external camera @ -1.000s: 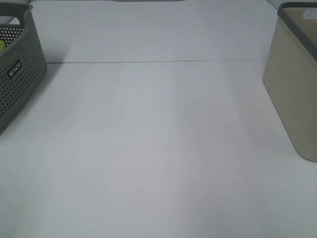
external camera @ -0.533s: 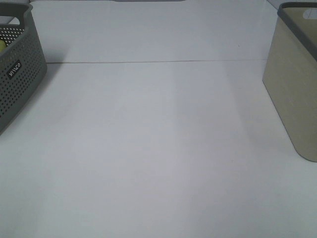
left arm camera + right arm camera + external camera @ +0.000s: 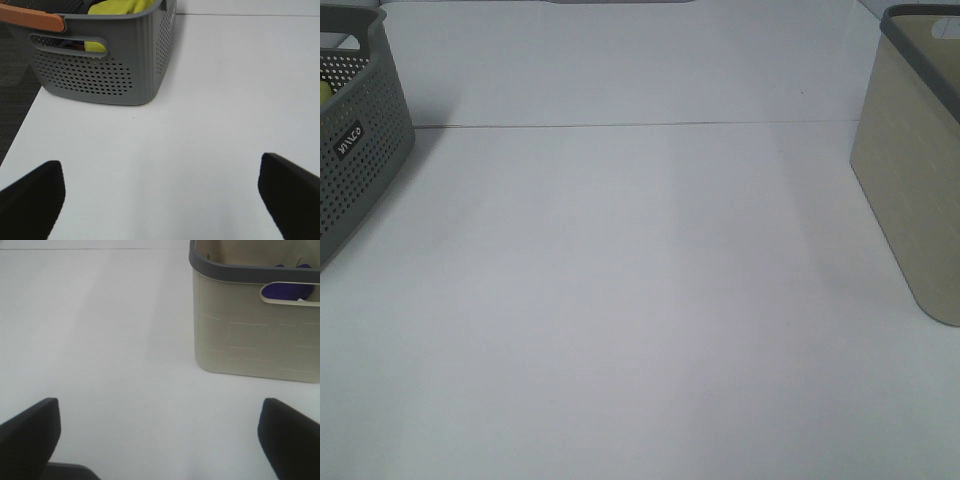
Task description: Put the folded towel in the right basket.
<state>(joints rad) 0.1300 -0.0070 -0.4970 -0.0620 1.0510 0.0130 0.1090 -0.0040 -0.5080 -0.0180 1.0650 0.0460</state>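
The right basket [image 3: 910,190] is beige with a grey rim, at the table's right edge; it also shows in the right wrist view [image 3: 250,335]. Through its handle slot I see something purple [image 3: 287,290], maybe cloth. The left basket [image 3: 360,150] is grey and perforated, and in the left wrist view [image 3: 100,75] it holds a yellow cloth [image 3: 120,6]. No towel lies on the table. My left gripper [image 3: 160,200] is open and empty over bare table, short of the grey basket. My right gripper [image 3: 160,440] is open and empty, short of the beige basket. Neither gripper shows in the high view.
The white table [image 3: 640,300] runs between the two baskets, with a thin seam line [image 3: 640,125] across the back. An orange bar [image 3: 30,17] lies across the grey basket's top. Dark floor [image 3: 15,75] shows past the table's left edge.
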